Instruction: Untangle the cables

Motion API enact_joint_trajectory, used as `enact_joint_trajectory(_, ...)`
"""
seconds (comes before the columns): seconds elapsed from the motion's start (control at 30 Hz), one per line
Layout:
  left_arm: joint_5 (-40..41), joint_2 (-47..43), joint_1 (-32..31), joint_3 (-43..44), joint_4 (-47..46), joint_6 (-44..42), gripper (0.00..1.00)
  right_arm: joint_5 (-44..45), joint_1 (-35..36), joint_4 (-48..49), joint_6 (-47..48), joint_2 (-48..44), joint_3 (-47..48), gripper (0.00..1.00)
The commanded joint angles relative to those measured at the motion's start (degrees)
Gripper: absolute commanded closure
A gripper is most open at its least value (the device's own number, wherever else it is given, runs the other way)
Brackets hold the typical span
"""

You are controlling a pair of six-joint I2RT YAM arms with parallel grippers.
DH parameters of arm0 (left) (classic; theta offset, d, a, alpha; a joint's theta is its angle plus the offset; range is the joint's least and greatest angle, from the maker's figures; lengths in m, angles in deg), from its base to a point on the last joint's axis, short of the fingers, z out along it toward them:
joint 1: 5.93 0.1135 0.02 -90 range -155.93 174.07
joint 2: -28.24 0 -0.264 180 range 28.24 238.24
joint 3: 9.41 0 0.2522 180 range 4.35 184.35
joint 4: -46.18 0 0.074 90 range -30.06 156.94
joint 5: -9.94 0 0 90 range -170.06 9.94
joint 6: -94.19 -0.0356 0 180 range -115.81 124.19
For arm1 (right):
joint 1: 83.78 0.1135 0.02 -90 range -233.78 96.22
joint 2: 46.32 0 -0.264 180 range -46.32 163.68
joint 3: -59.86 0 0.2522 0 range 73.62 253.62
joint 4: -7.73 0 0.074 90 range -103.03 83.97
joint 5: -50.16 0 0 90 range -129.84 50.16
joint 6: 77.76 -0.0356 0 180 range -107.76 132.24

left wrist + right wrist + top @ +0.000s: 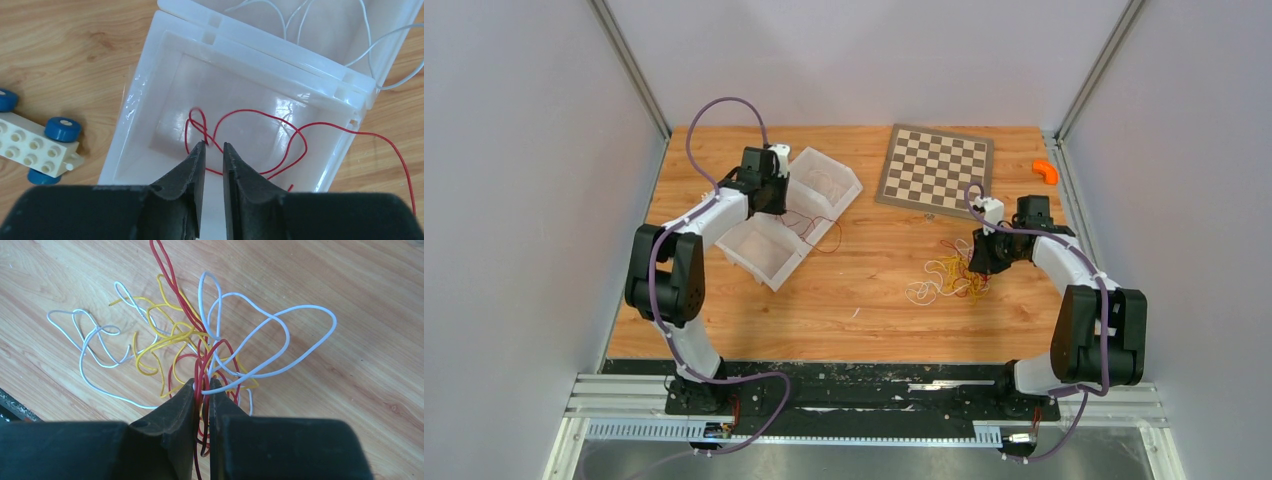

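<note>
1. Red, yellow and white cables (949,275) are seen from the top view in a small messy heap on the wooden table (874,320), at the right middle of the frame. The right gripper (977,262) is dipped into the heap's right edge. One more red cable (824,240) is draped over the white box (824,180) at the upper left, and the left gripper (774,200) is held above it.
2. In the left wrist view, the red cable (250,112) is laid in loose loops on the floor of the white box (145,95), and one end is hung out over the right wall. The left gripper (214,146) is spread a little, just above one loop, and nothing is pinched. A white cable (370,35) is curled in the next part of the box, at the upper right.
3. In the right wrist view, the right gripper (202,387) is pressed together on a red strand (201,362) at the lower middle. Yellow loops (150,347) and white loops (280,335) are crossed all around it.
4. The cables are judged to be very light, soft and bendy. They could easily be let slip, and loops could be snagged when one is pulled. A free end or an outer loop is thought best to be pinched, not the knotted middle.
</note>
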Motion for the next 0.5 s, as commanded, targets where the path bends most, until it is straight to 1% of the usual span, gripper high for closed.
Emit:
enact_joint_trajectory(0.0, -3.55, -1.42, 0.41, 3.35, -0.79, -0.57, 0.62, -1.43, -0.62, -1.08, 1.68, -0.85, 1.98, 0.87)
enact_joint_trajectory(0.03, -3.98, -2.28, 0.46, 3.39, -0.64, -1.55, 0.57, -1.60, -0.68, -1.32, 1.79, -1.21, 1.95, 0.87)
enact_joint_trajectory(0.07, -4.85, -4.22, 0.52, 3.39, -0.20, -2.10, 0.50, -1.70, -0.68, -1.49, 1.89, -1.69, 1.86, 0.87)
enact_joint_trajectory(0.1, -5.46, -6.34, 0.60, 3.29, 0.09, -3.28, 0.47, -1.80, -0.76, -1.65, 2.00, -2.03, 1.78, 0.87)
enact_joint_trajectory(0.13, -7.15, -7.51, 0.68, 3.00, 0.51, -3.97, 0.42, -1.89, -0.78, -1.70, 2.08, -2.41, 1.58, 0.87)
enact_joint_trajectory(0.17, -9.60, -9.66, 0.68, 2.80, 0.67, -5.70, 0.39, -1.90, -0.78, -1.83, 2.21, -2.74, 1.41, 0.87)
enact_joint_trajectory(0.2, -11.57, -10.84, 0.66, 2.26, 1.25, -7.03, 0.32, -1.95, -0.78, -2.00, 2.22, -3.03, 1.23, 0.87)
enact_joint_trajectory(0.23, -15.62, -12.98, 0.67, 1.95, 1.65, -10.16, 0.30, -1.95, -0.78, -2.04, 2.17, -3.23, 1.12, 0.87)
enact_joint_trajectory(0.27, -17.71, -13.86, 0.39, 1.43, 2.68, -11.59, 0.27, -2.02, -0.77, -2.08, 2.22, -3.53, 0.86, 0.87)
enact_joint_trajectory(0.3, -21.11, -14.96, 0.14, 1.36, 3.42, -14.35, 0.27, -2.10, -0.78, -2.13, 2.17, -3.72, 0.62, 0.87)
enact_joint_trajectory(0.33, -23.26, -15.21, -0.55, 1.70, 6.15, -15.84, 0.27, -2.20, -0.78, -2.16, 2.22, -4.01, 0.44, 0.87)
enact_joint_trajectory(0.37, -27.97, -14.97, -0.86, 2.11, 8.19, -19.54, 0.27, -2.34, -0.78, -2.15, 2.22, -4.21, 0.20, 0.86)
enact_joint_trajectory(0.4, -30.03, -14.68, -1.83, 3.17, 12.29, -23.30, 0.28, -2.33, -0.78, -2.20, 2.16, -4.32, 0.04, 0.86)
enact_joint_trajectory(0.43, -33.33, -13.92, -3.24, 3.55, 16.02, -24.84, 0.29, -2.39, -0.78, -2.17, 2.07, -4.44, -0.08, 0.86)
enact_joint_trajectory(0.47, -34.34, -13.45, -4.05, 4.23, 17.52, -27.33, 0.31, -2.46, -0.78, -2.15, 1.94, -4.49, -0.08, 0.86)
